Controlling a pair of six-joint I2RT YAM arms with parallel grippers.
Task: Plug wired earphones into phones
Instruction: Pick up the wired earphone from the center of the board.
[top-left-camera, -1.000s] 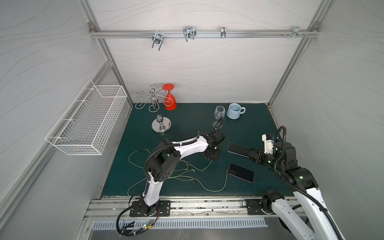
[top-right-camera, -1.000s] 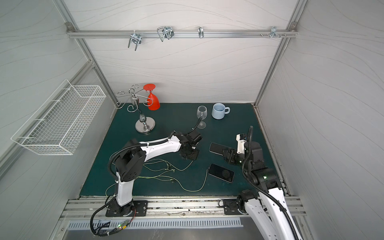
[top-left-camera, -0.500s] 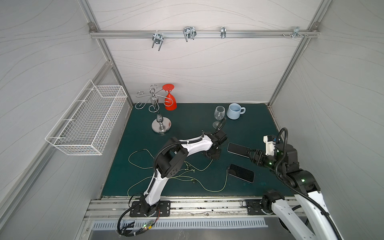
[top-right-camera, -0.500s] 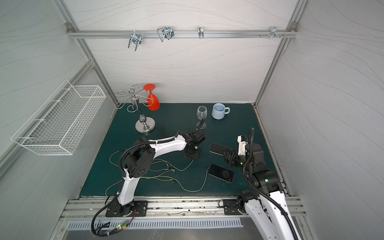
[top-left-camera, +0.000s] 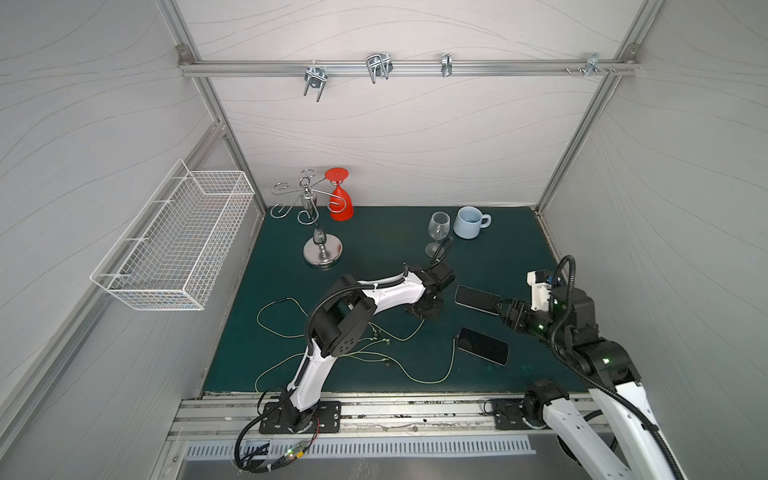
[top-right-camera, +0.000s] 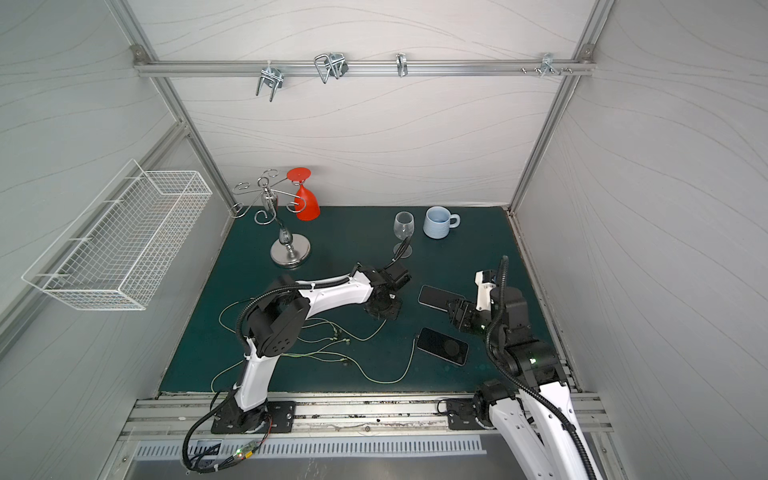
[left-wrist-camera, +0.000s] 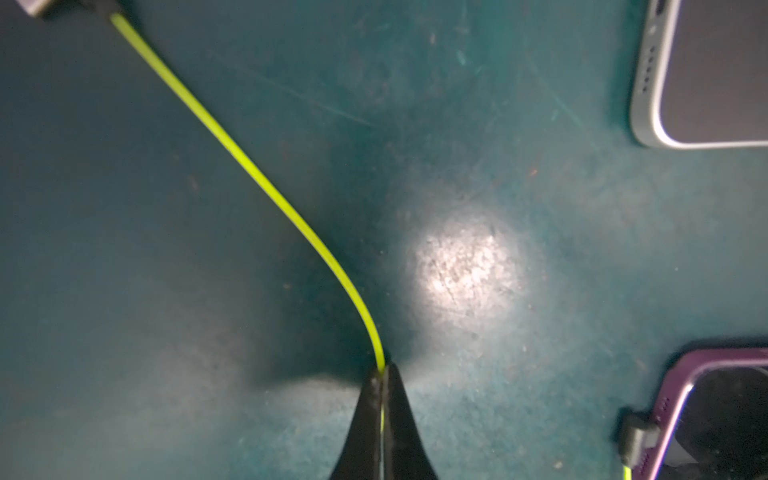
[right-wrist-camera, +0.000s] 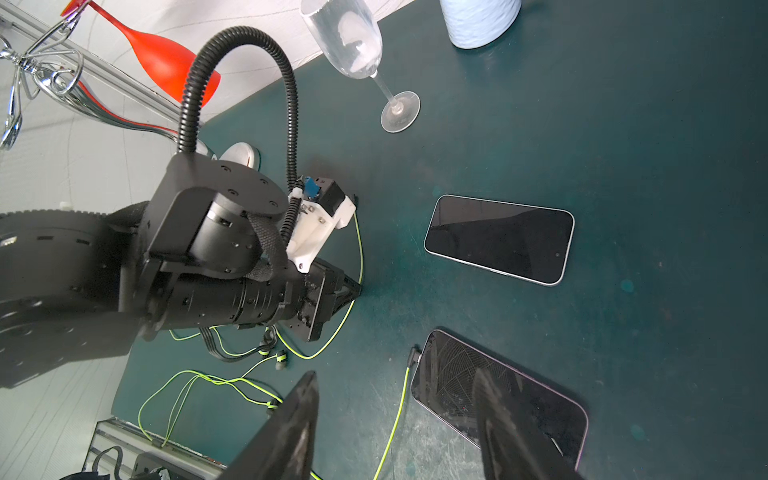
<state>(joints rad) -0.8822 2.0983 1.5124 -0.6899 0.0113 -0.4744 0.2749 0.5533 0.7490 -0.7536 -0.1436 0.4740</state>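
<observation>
Left wrist view: left gripper (left-wrist-camera: 382, 369), pointed down, pinches earphone cord (left-wrist-camera: 249, 165).

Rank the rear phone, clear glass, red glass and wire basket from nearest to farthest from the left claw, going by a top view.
1. rear phone: on the mat, just right of the left claw.
2. clear glass: behind the claw, toward the back wall.
3. red glass: back left.
4. wire basket: on the left wall.
</observation>
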